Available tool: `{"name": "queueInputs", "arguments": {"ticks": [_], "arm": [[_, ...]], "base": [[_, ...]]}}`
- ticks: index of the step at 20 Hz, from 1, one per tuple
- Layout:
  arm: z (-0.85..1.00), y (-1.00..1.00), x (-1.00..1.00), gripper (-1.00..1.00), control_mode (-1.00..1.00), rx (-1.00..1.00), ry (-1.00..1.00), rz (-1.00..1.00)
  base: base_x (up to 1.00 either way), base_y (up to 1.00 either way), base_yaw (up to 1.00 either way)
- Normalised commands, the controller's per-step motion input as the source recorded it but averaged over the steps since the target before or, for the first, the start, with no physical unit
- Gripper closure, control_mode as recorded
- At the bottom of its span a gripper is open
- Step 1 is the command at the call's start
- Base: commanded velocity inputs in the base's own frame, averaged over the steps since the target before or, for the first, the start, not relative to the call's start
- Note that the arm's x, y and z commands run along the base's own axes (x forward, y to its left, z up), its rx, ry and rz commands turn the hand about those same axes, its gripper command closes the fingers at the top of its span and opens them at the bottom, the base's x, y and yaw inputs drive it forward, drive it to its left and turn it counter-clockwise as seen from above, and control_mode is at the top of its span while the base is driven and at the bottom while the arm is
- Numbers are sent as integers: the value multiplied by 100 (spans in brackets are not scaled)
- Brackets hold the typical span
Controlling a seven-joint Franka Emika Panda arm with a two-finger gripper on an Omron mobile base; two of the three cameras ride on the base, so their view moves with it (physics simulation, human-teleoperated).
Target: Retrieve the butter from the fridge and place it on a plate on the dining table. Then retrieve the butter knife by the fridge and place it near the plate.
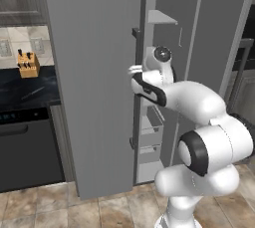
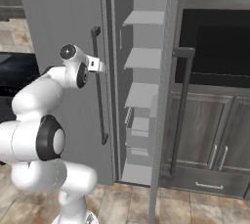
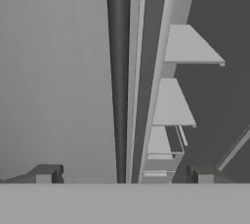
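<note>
The tall grey fridge (image 1: 94,72) stands in front of me with one door ajar, so pale inner shelves (image 2: 142,59) show in the gap. My gripper (image 2: 99,64) is at the upper part of the long dark bar handle (image 2: 99,91) of the left door. In the hand view the gripper (image 3: 124,175) is open, and the handle (image 3: 118,76) runs between its two fingertips (image 3: 47,174) without touching them. Nothing is held. The shelves that show are bare. The butter, plate, dining table and butter knife are out of view.
The right fridge door (image 2: 163,96) stands edge-on, its bar handle (image 2: 180,110) pointing outward. A tan knife block (image 1: 28,64) sits on the black marble counter (image 1: 25,90) to the left. Dark wood-grain cupboards (image 2: 215,135) are on the right.
</note>
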Motion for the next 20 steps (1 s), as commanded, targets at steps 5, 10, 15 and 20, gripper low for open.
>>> {"name": "queueInputs", "arguments": {"ticks": [5,10,15,20], "arm": [[0,0,56,-100,-100,0,0,0],[0,4,54,-100,-100,0,0,0],[0,17,40,-100,-100,0,0,0],[-1,10,43,-100,-100,0,0,0]], "base": [[0,0,0],[0,0,0],[0,0,0],[0,0,0]]}}
